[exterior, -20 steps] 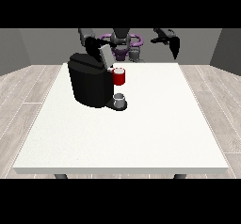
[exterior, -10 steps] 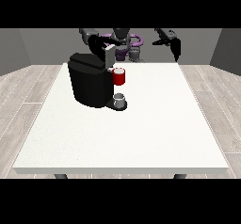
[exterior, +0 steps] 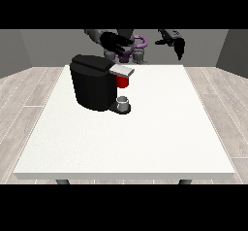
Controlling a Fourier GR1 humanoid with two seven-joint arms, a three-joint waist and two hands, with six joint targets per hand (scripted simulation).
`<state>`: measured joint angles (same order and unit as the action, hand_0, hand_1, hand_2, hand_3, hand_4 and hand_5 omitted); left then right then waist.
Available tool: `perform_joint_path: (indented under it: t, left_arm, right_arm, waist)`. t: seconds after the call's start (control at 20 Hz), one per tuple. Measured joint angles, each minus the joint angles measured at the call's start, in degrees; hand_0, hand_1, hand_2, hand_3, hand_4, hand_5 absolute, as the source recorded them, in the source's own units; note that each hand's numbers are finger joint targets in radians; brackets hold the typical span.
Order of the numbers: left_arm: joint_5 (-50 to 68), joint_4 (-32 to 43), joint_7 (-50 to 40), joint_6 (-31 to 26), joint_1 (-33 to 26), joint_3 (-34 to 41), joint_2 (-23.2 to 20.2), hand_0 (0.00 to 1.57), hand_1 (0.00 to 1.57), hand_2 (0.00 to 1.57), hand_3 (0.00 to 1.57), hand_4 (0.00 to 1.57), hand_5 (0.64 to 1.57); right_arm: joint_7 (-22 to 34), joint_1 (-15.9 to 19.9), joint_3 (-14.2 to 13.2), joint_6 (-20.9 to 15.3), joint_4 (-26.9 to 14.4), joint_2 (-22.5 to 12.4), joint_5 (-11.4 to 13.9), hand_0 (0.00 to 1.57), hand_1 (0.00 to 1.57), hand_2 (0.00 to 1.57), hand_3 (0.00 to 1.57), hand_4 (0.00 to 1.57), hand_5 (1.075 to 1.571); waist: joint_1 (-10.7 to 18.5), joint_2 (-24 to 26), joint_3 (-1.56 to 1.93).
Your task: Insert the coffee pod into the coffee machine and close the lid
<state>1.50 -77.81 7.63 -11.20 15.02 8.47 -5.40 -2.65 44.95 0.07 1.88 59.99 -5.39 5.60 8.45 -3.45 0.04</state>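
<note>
You are looking across a large white rectangular bench [exterior: 145, 142] towards the robot, which stands small at the far edge. On the bench's left half, towards the far side, sits a black, boxy coffee machine [exterior: 93, 85]. Its flat grey lid [exterior: 121, 70] projects to the right from the machine's top and lies roughly level. Directly under the lid you see a red thing at the machine [exterior: 123, 81]. Below that, on the machine's black base, stands a small grey thing [exterior: 123, 101], cylindrical in outline; you cannot tell whether it is the coffee pod.

The black hand at the view's left [exterior: 114, 41] hovers above and just behind the machine's top, near the lid's hinge end, apart from it. Its fingers appear extended and spread, grasping nothing.

The black hand at the view's right [exterior: 176, 43] is raised beyond the bench's far edge, well apart from the machine and clear of the bench surface. Its fingers hang relaxed, pointing downward, and hold nothing.

Between the two hands you see the robot's torso, with purple and grey parts [exterior: 134, 48]. Pale wood-plank floor [exterior: 29, 87] surrounds the bench on both sides.
</note>
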Motion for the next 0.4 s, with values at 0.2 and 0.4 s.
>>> perform_joint_path:
  t: [0.2, 0.4]
  left_arm:
    - [-0.1, 0.1, 1.4, 0.6, -2.2, -0.2, 0.9, 0.0, 0.0, 0.0, 0.0, 0.19, 1.571]
    - [-0.4, 1.0, 1.3, 1.5, -4.7, -0.3, 1.5, 0.0, 0.0, 0.0, 0.0, 0.19, 1.571]
  right_arm:
    - [-3.1, -4.4, 2.5, 1.6, 2.4, 3.0, -1.4, 0.0, 0.0, 0.0, 0.0, 0.27, 1.571]
    - [-4.7, -12.5, 6.1, 1.0, 5.7, 4.5, -5.9, 0.0, 0.0, 0.0, 0.0, 0.16, 1.571]
  waist:
    - [-2.0, 3.0, -0.03]
    - [-4.6, 7.1, -0.04]
